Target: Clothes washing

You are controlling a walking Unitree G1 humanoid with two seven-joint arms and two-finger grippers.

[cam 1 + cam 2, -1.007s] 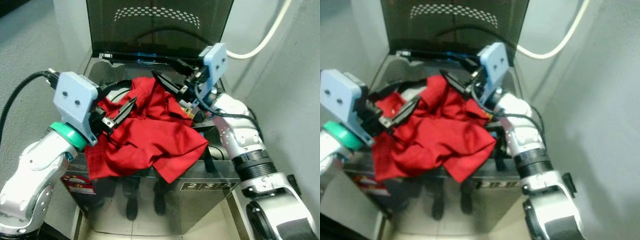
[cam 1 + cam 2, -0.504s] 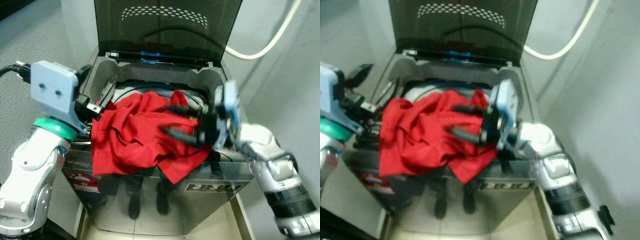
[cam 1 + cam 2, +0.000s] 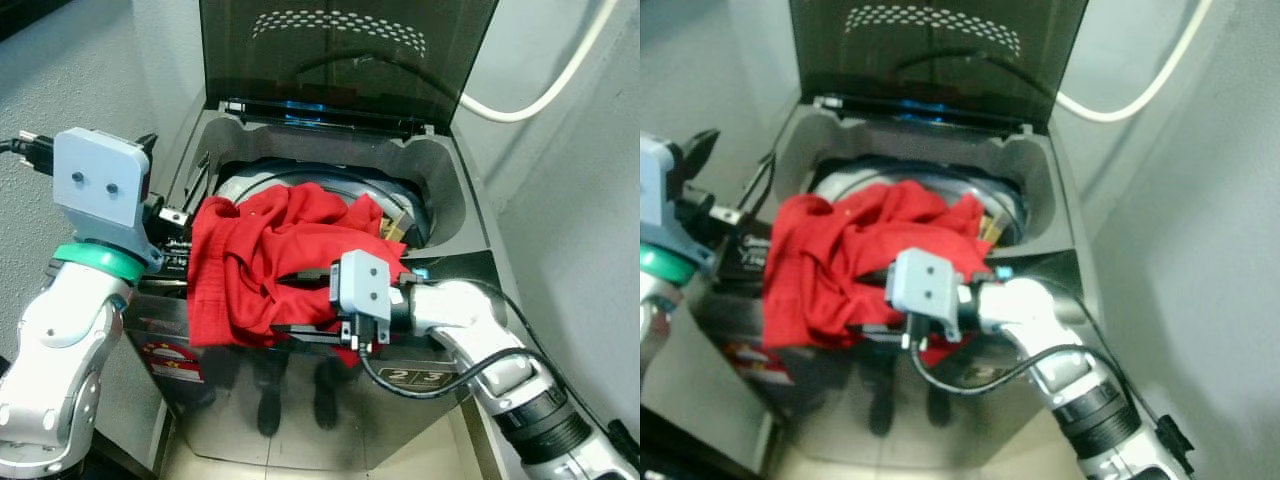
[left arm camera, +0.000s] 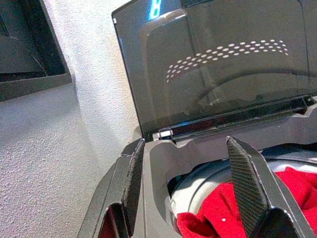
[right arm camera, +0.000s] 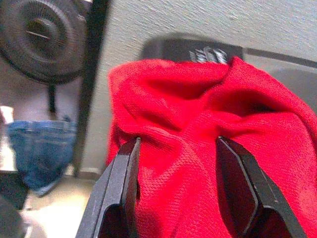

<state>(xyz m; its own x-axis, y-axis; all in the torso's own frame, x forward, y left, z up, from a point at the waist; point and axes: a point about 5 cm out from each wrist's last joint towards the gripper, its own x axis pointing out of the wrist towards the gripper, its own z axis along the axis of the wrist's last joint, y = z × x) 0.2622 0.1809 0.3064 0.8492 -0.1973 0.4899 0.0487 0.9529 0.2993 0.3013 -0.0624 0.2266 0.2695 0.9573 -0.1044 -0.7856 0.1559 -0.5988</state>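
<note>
One red garment [image 3: 262, 258] over open washer [image 3: 445, 195], grey walls, both tools spread.

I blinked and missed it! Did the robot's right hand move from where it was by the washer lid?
Yes. The right gripper has swung from up near the lid down to the washer's front edge, its fingers now open around the red garment.

grey textured walls [image 3: 60, 70], white hose [image 3: 545, 95], fan [image 5: 42, 39]
</note>
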